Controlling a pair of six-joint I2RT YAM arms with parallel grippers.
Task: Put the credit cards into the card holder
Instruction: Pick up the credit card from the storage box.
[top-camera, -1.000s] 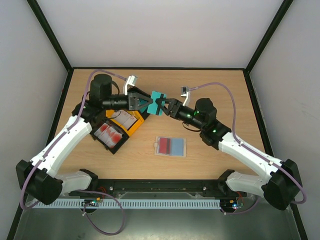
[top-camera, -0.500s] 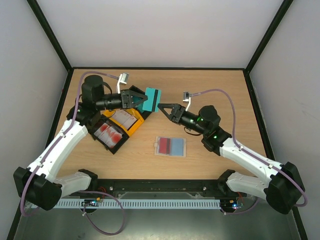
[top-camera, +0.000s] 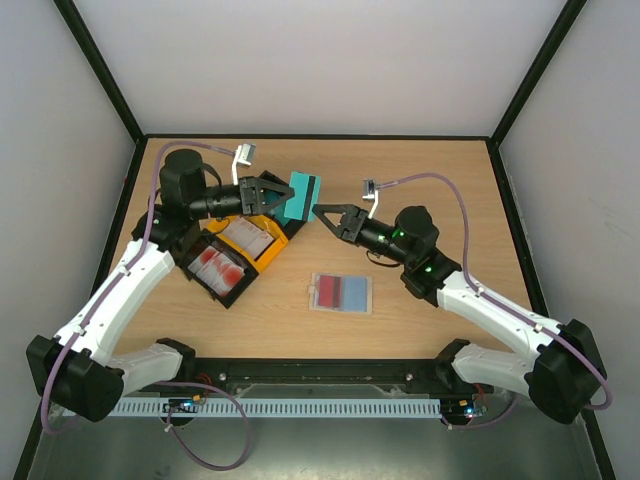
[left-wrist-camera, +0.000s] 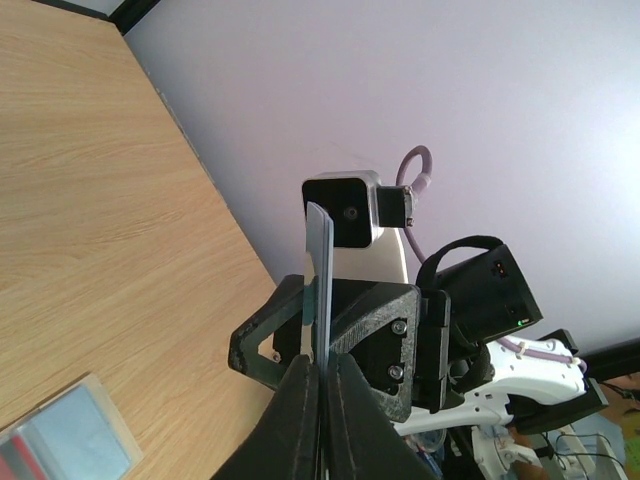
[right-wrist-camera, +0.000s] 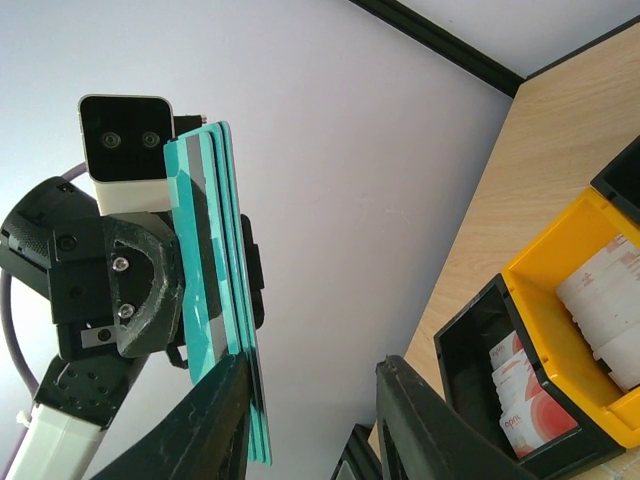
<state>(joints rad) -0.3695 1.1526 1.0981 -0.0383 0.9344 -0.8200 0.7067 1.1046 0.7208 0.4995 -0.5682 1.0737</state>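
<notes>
Card holder (top-camera: 341, 292) flat in front; credit cards (top-camera: 302, 195) aloft behind, in left pincer (top-camera: 284, 200).
Nearest you, the card holder lies on the tabletop (top-camera: 430, 180). Beyond it your right pincer (top-camera: 322, 212) stands open and empty, just beside the teal stack; your left pincer grips those cards clear of the tabletop.
</notes>
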